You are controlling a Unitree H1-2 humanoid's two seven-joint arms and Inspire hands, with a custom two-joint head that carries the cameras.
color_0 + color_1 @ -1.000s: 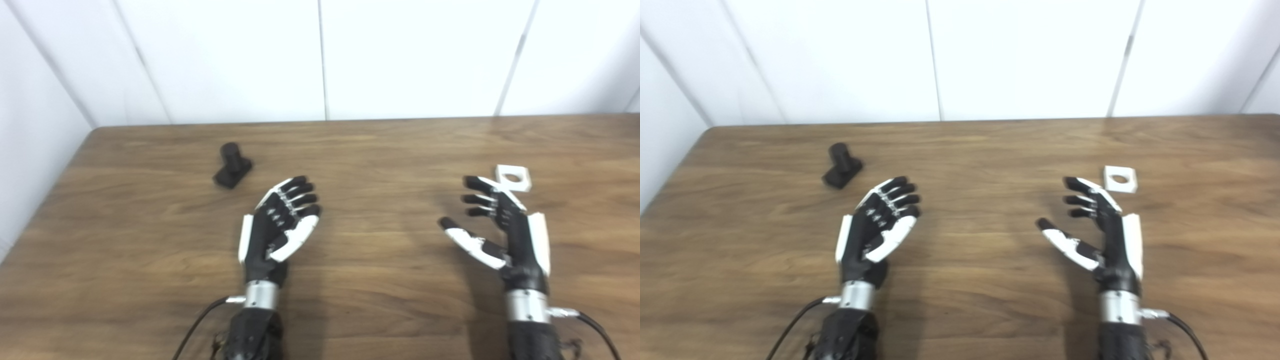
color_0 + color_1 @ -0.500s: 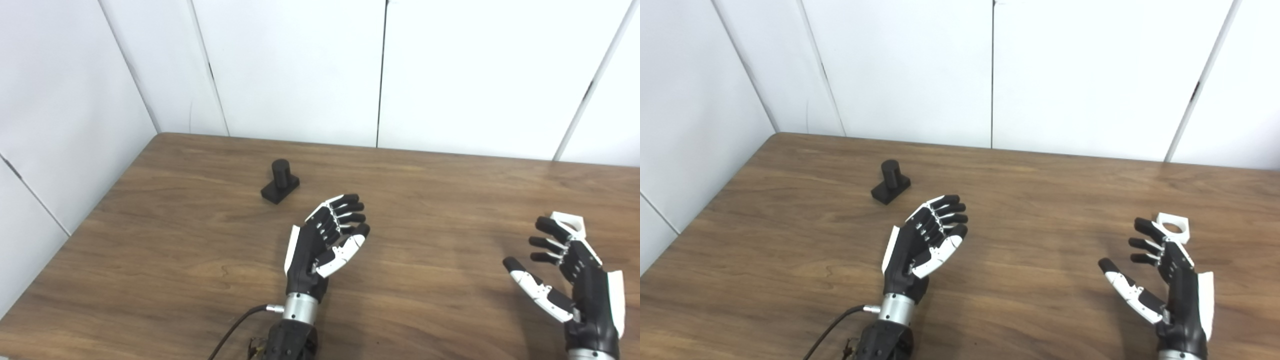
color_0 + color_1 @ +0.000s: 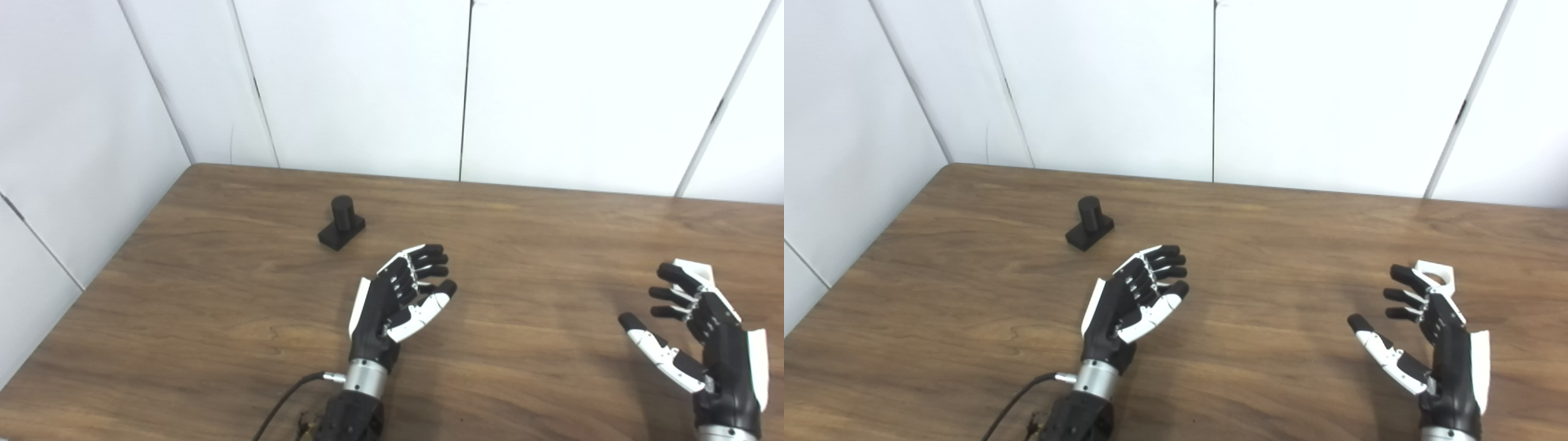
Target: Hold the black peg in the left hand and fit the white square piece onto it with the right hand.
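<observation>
The black peg (image 3: 340,223), a short cylinder on a square base, stands upright on the wooden table (image 3: 214,294) at the far left. My left hand (image 3: 398,300) hovers open in front of and to the right of it, palm up, apart from it. The white square piece (image 3: 1437,275) with a round hole lies flat at the right, partly hidden behind the fingertips of my right hand (image 3: 1433,343). That hand is open too, thumb spread, holding nothing.
White wall panels (image 3: 367,86) close off the table's far and left sides. A black cable (image 3: 285,401) runs from my left wrist to the front edge. Bare wood lies between the two hands.
The camera shifted up and left a second ago, so the whole scene slid. Since half a second ago the left hand's fingers curled slightly; peg and white piece stayed put.
</observation>
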